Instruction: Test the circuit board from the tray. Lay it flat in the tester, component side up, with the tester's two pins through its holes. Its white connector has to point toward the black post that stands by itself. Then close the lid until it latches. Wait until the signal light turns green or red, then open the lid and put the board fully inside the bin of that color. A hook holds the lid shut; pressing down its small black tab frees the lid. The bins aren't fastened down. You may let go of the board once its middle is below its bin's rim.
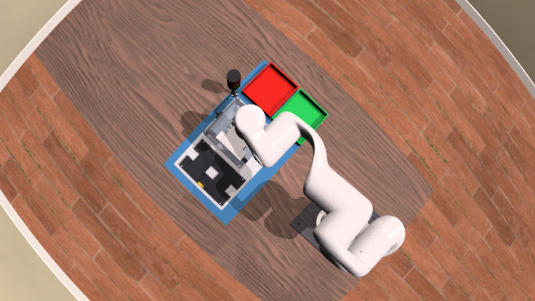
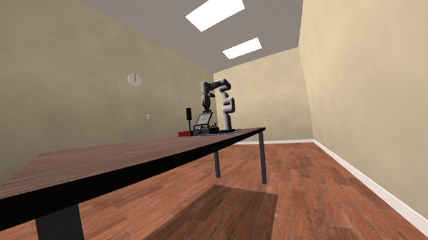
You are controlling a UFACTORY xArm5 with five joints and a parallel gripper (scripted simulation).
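Note:
The tester stands on the blue mat, and my arm covers much of it from above. Its clear lid (image 2: 203,118) is tilted, partway between upright and flat; it also shows in the top view (image 1: 222,131). My gripper (image 2: 205,108) points down over the lid's upper edge and is shut on that edge. In the top view the wrist hides the fingers. The lid and the arm hide the circuit board. The tray (image 1: 211,174) with its black insert holds no board. The signal light (image 1: 233,78) on its post looks dark.
The red bin (image 1: 270,89) and the green bin (image 1: 304,110) stand side by side behind the tester, and my arm partly covers the green one. The arm's base (image 1: 328,228) is at the front right. The table edge is close by.

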